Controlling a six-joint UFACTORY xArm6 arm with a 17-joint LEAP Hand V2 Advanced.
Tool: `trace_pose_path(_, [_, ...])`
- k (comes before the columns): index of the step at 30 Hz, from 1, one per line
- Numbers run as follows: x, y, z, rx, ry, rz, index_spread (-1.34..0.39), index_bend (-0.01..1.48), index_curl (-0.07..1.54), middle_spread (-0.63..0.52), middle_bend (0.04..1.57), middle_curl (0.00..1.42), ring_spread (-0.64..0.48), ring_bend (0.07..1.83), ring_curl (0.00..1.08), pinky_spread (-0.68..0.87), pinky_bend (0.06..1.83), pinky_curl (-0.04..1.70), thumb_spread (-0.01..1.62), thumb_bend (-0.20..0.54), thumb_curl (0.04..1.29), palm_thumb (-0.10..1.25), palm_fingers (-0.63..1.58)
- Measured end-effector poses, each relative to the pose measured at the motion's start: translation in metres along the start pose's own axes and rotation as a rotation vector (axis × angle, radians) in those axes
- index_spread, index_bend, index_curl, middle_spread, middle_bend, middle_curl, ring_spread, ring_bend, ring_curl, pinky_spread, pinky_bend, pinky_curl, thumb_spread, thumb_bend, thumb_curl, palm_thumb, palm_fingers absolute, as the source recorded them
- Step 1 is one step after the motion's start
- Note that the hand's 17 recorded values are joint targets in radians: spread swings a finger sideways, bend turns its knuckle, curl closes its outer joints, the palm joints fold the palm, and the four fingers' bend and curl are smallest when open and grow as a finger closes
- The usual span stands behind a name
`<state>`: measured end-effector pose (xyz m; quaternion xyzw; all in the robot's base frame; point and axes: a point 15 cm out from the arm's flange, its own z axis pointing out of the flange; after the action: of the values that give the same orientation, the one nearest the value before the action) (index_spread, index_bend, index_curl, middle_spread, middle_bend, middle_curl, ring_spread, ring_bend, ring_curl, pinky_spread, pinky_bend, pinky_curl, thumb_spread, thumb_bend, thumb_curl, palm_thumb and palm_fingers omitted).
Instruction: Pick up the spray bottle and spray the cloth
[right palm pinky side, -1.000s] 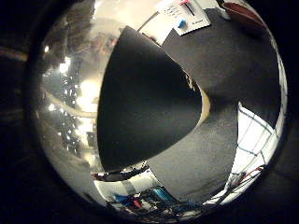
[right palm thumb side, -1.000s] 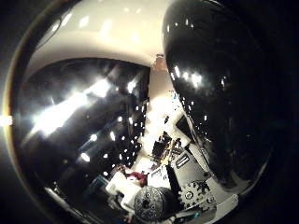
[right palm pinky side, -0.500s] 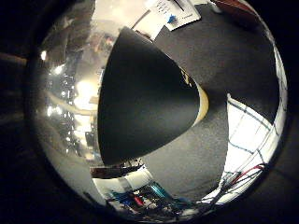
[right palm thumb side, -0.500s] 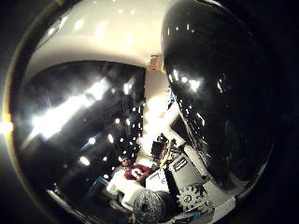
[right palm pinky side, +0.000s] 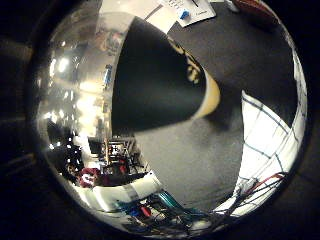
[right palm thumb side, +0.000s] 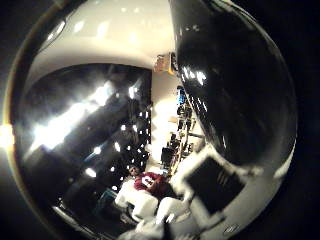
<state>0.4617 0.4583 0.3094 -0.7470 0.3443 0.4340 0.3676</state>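
Observation:
The spray bottle (right palm pinky side: 155, 85) is black with a cream band (right palm pinky side: 212, 95) and gold print. It fills much of the little finger side view, close against my palm. In the thumb side view its glossy black body (right palm thumb side: 230, 85) bulks along one side. A white and black part of my hand (right palm thumb side: 205, 190) lies against the bottle there, curled in on it. Past the bottle's banded end, a white cloth (right palm pinky side: 270, 135) with dark grid lines lies on the dark grey mat (right palm pinky side: 200, 160).
On the far side of the mat lie a white paper sheet (right palm pinky side: 187, 7) with a blue mark and a red object (right palm pinky side: 255, 6). Teal and white parts of my own hand and arm (right palm pinky side: 165, 202) show at the edge. Beyond is a room with bright ceiling lights.
The background has shifted and the bottle has turned against the palm, showing more of its gold print. The checked cloth shows larger. A finger part has come in against the bottle in the thumb view.

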Motion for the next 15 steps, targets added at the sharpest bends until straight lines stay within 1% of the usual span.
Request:
trace_pose_path(1, [0.000, 0.000, 0.000, -0.002, 0.002, 0.000, -0.34, 0.16, 0.57, 0.04, 0.34, 0.51, 0.02, 0.67, 0.44, 0.10, 0.65, 0.76, 1.02, -0.028, 0.61, 0.75, -0.08])
trace_pose_path(2, [0.002, 0.002, 0.000, -0.007, 0.008, -0.003, -0.34, 0.15, 0.53, 0.07, 0.30, 0.48, 0.06, 0.61, 0.41, 0.18, 0.60, 0.71, 1.03, -0.030, 0.59, 0.73, -0.09])
trace_pose_path(4, [0.005, 0.005, -0.001, -0.020, 0.022, -0.003, -0.32, 0.13, 0.46, 0.11, 0.26, 0.44, 0.11, 0.52, 0.36, 0.28, 0.53, 0.64, 1.05, -0.028, 0.55, 0.72, -0.08])
trace_pose_path(6, [0.006, 0.006, -0.002, -0.023, 0.028, -0.001, -0.32, 0.13, 0.40, 0.14, 0.21, 0.41, 0.14, 0.44, 0.33, 0.34, 0.48, 0.58, 1.06, -0.032, 0.51, 0.69, -0.09])
trace_pose_path(10, [0.008, 0.005, -0.007, -0.017, 0.032, 0.006, -0.30, 0.12, 0.31, 0.19, 0.17, 0.35, 0.18, 0.37, 0.29, 0.39, 0.44, 0.49, 1.05, -0.037, 0.42, 0.64, -0.09])
trace_pose_path(15, [0.014, 0.005, -0.014, -0.012, 0.042, 0.015, -0.30, 0.13, 0.24, 0.21, 0.17, 0.30, 0.19, 0.32, 0.27, 0.40, 0.43, 0.42, 1.02, -0.029, 0.35, 0.58, -0.09])
